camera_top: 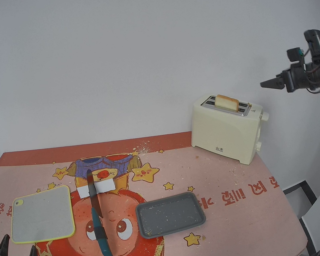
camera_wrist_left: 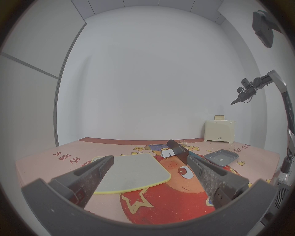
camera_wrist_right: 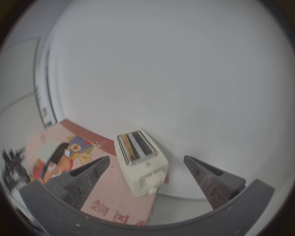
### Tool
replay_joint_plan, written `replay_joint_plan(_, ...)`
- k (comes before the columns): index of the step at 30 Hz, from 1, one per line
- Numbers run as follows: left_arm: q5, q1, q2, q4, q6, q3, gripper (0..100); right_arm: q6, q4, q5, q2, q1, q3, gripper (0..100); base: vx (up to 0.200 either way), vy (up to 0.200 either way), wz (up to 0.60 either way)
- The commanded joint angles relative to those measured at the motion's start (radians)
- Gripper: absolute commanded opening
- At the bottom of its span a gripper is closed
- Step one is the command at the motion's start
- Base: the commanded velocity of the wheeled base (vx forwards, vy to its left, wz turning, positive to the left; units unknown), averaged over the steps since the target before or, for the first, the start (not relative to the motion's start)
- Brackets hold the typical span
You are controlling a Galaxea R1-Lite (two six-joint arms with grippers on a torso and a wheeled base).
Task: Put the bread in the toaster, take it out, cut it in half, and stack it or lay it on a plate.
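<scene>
A slice of bread [camera_top: 227, 102] stands upright in one slot of the cream toaster [camera_top: 226, 128] at the table's back right, its top sticking out. My right gripper [camera_top: 266, 84] hangs high above and to the right of the toaster, open and empty. In the right wrist view the toaster [camera_wrist_right: 141, 163] and the bread [camera_wrist_right: 129, 147] lie below, between the spread fingers [camera_wrist_right: 89, 175]. My left gripper [camera_top: 17, 251] is low at the front left corner, open and empty, just in front of the grey cutting board [camera_top: 42, 214]. A grey plate [camera_top: 170, 213] lies mid-table.
A knife [camera_top: 97, 216] with a teal handle lies left of the plate, its blade propped on a small white holder [camera_top: 98, 187]. Crumbs are scattered over the table. A white wall stands close behind the toaster. The table's right edge runs just past the toaster.
</scene>
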Motion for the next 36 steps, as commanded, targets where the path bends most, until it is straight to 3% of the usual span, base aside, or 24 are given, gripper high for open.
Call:
replay_joint_plan(1, 0.000, 0.000, -0.010, -0.001, 0.000, 0.018, 100, 0.297, -0.002, -0.024, -0.311, -0.151, 0.307, 100, 0.000, 0.000, 0.00)
replay_joint_plan(2, 0.000, 0.000, -0.010, 0.001, 0.000, 0.018, 100, 0.307, -0.002, -0.021, -0.317, -0.151, 0.320, 100, 0.000, 0.000, 0.00)
replay_joint_plan(3, 0.000, 0.000, -0.010, -0.001, 0.000, 0.018, 100, 0.361, -0.006, -0.010, -0.343, -0.161, 0.406, 100, 0.000, 0.000, 0.00)
replay_joint_plan(7, 0.001, 0.000, -0.012, -0.001, 0.003, 0.018, 100, 0.364, -0.058, -0.003, -0.345, -0.181, 0.590, 100, 0.000, 0.000, 0.00)
replay_joint_plan(11, 0.001, 0.000, -0.010, -0.001, 0.000, 0.018, 100, 0.367, -0.282, 0.105, -0.260, -0.172, 0.789, 100, 0.000, 0.000, 0.00)
replay_joint_plan(17, -0.003, 0.000, -0.010, 0.001, 0.002, 0.018, 100, 0.378, -0.658, 0.136, -0.089, -0.177, 1.001, 100, 0.000, 0.000, 0.00)
replay_joint_plan(18, -0.003, 0.000, -0.012, 0.001, 0.002, 0.018, 100, 0.389, -0.767, 0.155, -0.024, -0.178, 1.039, 0, 0.000, 0.000, 0.00)
replay_joint_plan(20, -0.002, 0.000, -0.012, -0.001, 0.002, 0.018, 100, 0.430, -0.928, 0.172, 0.069, -0.177, 1.081, 0, 0.000, 0.000, 0.00)
replay_joint_plan(25, -0.003, 0.000, -0.010, 0.001, 0.002, 0.018, 100, 0.613, -1.161, 0.175, 0.246, -0.118, 1.119, 0, 0.000, 0.000, 0.00)
replay_joint_plan(27, -0.003, 0.000, -0.010, -0.001, 0.002, 0.018, 100, 0.623, -1.172, 0.175, 0.253, -0.114, 1.120, 0, 0.000, 0.000, 0.00)
replay_joint_plan(28, -0.003, 0.000, -0.012, 0.001, 0.002, 0.018, 100, 0.720, -1.263, 0.178, 0.281, -0.065, 1.140, 0, 0.000, 0.000, 0.00)
replay_joint_plan(30, -0.003, 0.000, -0.010, 0.001, 0.002, 0.018, 100, 0.792, -1.299, 0.180, 0.290, -0.033, 1.145, 0, 0.000, 0.000, 0.00)
replay_joint_plan(36, -0.003, 0.000, -0.010, 0.001, 0.002, 0.018, 100, 0.824, -1.352, 0.182, 0.313, -0.028, 1.139, 0, 0.000, 0.000, 0.00)
